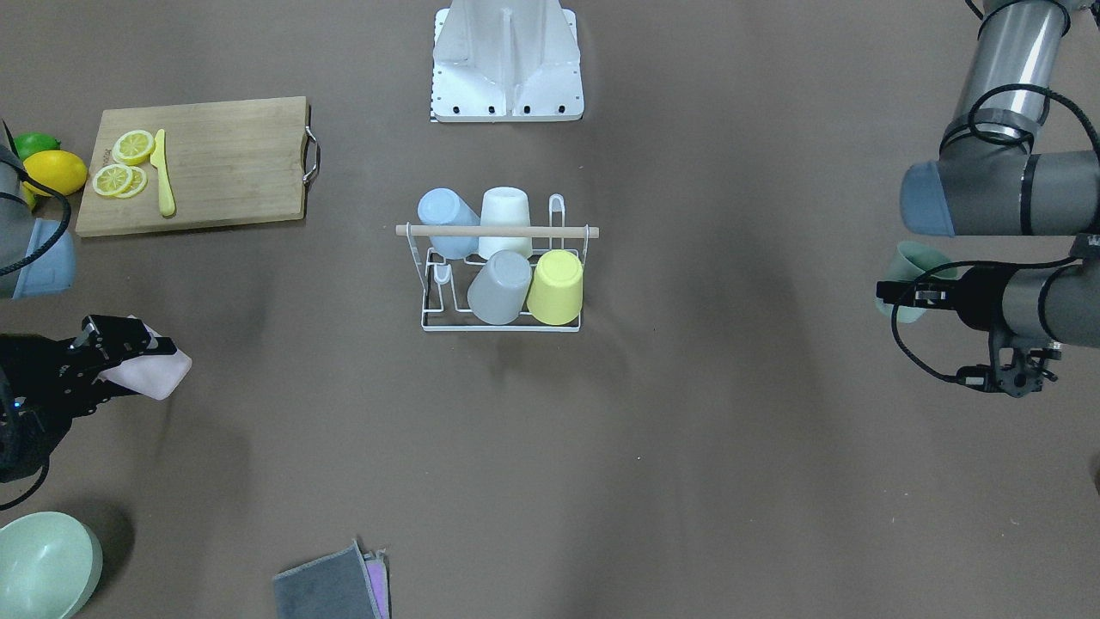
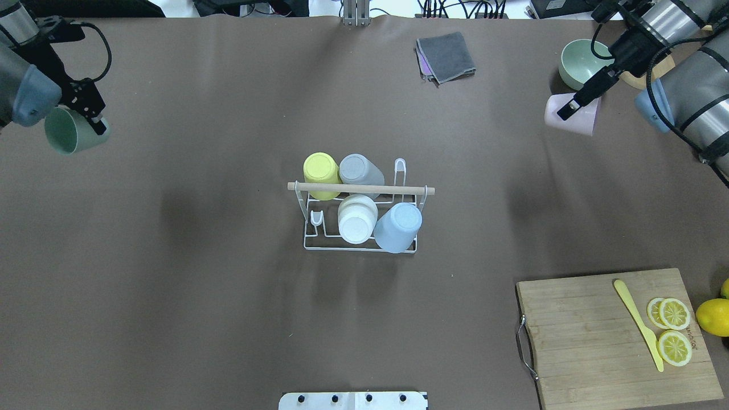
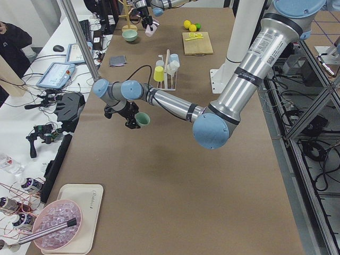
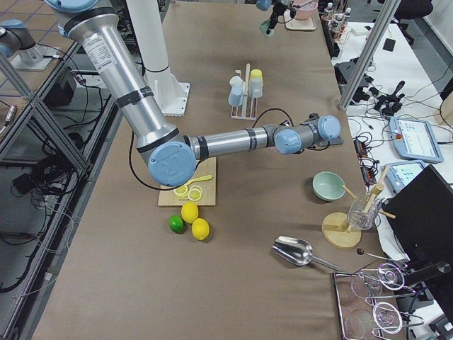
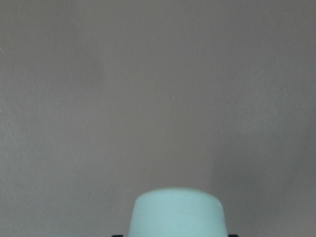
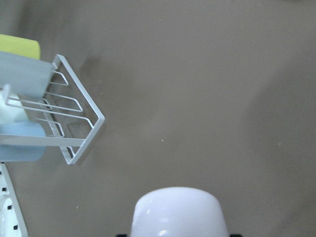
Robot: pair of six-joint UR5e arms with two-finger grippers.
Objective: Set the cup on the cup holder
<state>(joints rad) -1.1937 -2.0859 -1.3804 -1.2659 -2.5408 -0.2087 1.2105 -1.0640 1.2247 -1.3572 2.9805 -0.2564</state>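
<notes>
The cup holder [image 2: 361, 188], a white wire rack with a wooden rod on top, stands mid-table and holds a yellow cup [image 2: 322, 169], a grey cup [image 2: 357, 169], a white cup [image 2: 357, 219] and a blue cup [image 2: 398, 227]. My left gripper [image 2: 94, 121] is shut on a pale green cup [image 2: 67, 131], held far to the rack's left; the cup also shows in the left wrist view [image 5: 177, 212]. My right gripper [image 2: 570, 107] is shut on a pink cup [image 2: 575, 118], far to the rack's right. The right wrist view shows the pink cup [image 6: 180, 212] and the rack [image 6: 79, 128].
A wooden cutting board [image 2: 615, 336] with lemon slices [image 2: 674, 330] and a yellow knife [image 2: 638, 322] lies at the near right, with a lemon [image 2: 713, 316] beside it. A green bowl [image 2: 578, 61] and a folded grey cloth [image 2: 447, 55] lie at the far side.
</notes>
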